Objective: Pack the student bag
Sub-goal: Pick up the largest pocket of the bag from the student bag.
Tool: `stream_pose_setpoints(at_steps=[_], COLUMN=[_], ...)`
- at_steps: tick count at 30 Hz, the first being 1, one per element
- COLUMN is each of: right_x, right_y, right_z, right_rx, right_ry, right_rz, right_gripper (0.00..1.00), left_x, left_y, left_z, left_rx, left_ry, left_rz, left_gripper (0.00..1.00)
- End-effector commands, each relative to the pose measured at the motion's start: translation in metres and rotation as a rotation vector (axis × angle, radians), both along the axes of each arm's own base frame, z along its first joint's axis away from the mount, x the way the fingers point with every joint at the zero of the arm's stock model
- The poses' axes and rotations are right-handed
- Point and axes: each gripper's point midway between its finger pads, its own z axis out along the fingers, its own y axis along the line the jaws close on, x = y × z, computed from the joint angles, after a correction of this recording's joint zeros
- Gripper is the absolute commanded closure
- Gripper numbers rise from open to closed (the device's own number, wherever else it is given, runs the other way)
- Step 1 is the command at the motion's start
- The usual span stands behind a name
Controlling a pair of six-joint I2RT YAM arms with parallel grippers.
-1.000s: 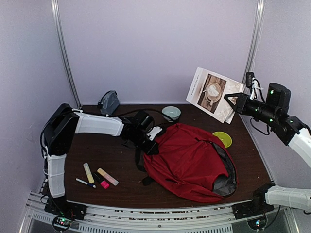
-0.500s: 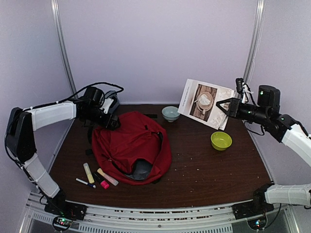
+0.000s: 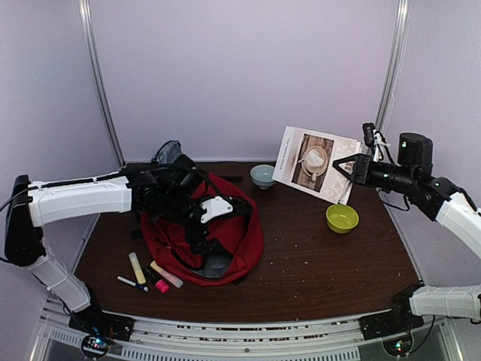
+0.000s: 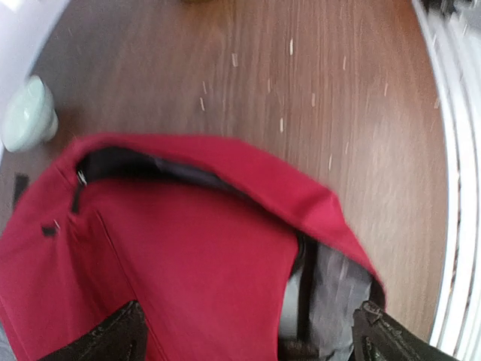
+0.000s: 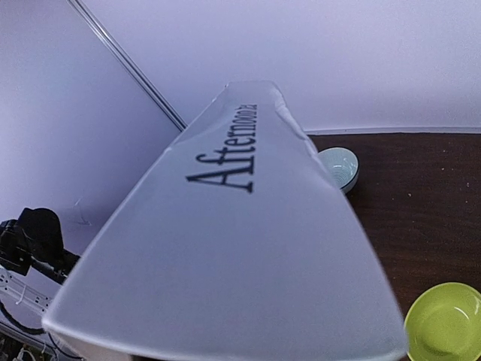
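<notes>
The student bag (image 3: 233, 237), red with grey lining, lies left of the table's middle, its mouth gaping toward the near edge. My left gripper (image 3: 207, 226) hovers over it, wide open and empty. In the left wrist view the bag (image 4: 188, 256) fills the lower half, with both fingertips (image 4: 113, 338) spread at the bottom corners over red cloth and grey lining. My right gripper (image 3: 349, 167) is shut on the edge of a white book (image 3: 314, 159) with a coffee picture, held in the air at the back right. That book (image 5: 248, 248) hides the fingers in the right wrist view.
A pale blue bowl (image 3: 263, 175) stands at the back centre and a green bowl (image 3: 342, 218) on the right. Highlighters and a pen (image 3: 150, 274) lie near the front left. A grey-blue pouch (image 3: 169, 153) sits at the back behind my left arm.
The bag was dragged from the right half of the table to the left. My left gripper let go of it, opened wide and swung over it. The book shifted slightly left.
</notes>
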Motion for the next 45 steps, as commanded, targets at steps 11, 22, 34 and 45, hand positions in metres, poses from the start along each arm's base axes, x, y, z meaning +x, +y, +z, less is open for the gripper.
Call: stream_pose_setpoints(at_steps=[11,22,34,45], right_x=[-0.014,-0.081,-0.101,0.016], right_y=[0.022,0.069,0.096,0.127], right_z=[-0.009,-0.031,-0.105,-0.076], right_rx=[0.000,0.185,0.216,0.691], right_ry=[0.024,0.302,0.553,0.459], right_rz=[0.096,0.393,0.494,0.245], right_gripper=[0.68,0.67,0.65,0.66], left_x=[0.074,0.108,0.109,0.069], left_y=[0.025,0.014,-0.001,-0.037], left_z=[-0.021,0.151,0.189,0.190], left_rx=[0.214,-0.209,-0.330,-0.436], left_ry=[-0.287,-0.337,-0.277,-0.147], left_rz=[0.290,0.595,0.613,0.414], left_gripper=[1.00,1.00,1.00,1.00])
